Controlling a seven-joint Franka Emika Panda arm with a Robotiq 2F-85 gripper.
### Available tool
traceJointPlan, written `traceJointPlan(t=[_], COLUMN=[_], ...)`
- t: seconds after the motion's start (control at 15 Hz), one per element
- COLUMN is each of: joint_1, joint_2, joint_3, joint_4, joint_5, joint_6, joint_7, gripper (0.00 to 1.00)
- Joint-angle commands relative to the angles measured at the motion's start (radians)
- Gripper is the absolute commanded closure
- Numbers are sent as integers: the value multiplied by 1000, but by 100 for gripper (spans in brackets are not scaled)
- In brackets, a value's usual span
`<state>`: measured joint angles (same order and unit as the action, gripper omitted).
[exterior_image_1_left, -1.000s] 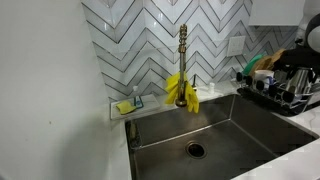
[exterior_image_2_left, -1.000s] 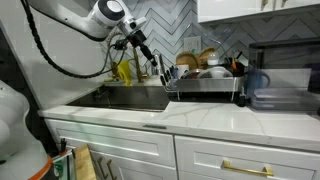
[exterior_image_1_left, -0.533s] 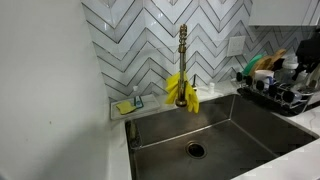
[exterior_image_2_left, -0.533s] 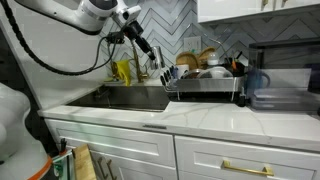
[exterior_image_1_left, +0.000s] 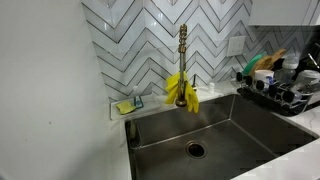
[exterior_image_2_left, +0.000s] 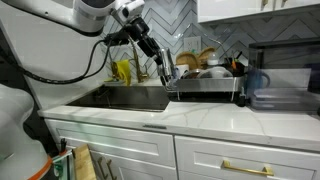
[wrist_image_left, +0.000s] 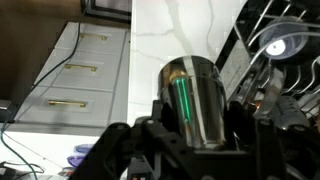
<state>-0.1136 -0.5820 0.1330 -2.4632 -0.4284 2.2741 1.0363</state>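
Observation:
In the wrist view my gripper (wrist_image_left: 195, 128) is shut on a shiny steel cup (wrist_image_left: 192, 88) that stands upright between the black fingers. A green streak of light reflects on the cup. Below it are the white counter (wrist_image_left: 170, 30) and the dish rack (wrist_image_left: 285, 45). In an exterior view my gripper (exterior_image_2_left: 159, 67) hangs over the left end of the dish rack (exterior_image_2_left: 205, 86), beside the sink. The cup itself can be made out there.
The steel sink (exterior_image_1_left: 215, 128) has a brass faucet (exterior_image_1_left: 183, 45) with yellow gloves (exterior_image_1_left: 181, 90) draped over it and a sponge holder (exterior_image_1_left: 126, 106) at its left. The rack (exterior_image_1_left: 280, 85) is full of dishes. A dark appliance (exterior_image_2_left: 283, 85) stands on the counter past the rack.
The arm has moved toward the front edge of the counter. In the sink-facing view it has slipped out past the right edge.

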Motion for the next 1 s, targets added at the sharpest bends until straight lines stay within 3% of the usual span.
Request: traceJointPlan(t=[0.0, 0.53, 0.93], joint_1=[-45, -144, -148], joint_2=[-42, 40, 142], joint_3=[-44, -69, -74], joint_4=[-104, -163, -160], joint_5=[12, 48, 54], joint_6=[135, 223, 306], joint_7=[-27, -31, -57], gripper=[57, 57, 57])
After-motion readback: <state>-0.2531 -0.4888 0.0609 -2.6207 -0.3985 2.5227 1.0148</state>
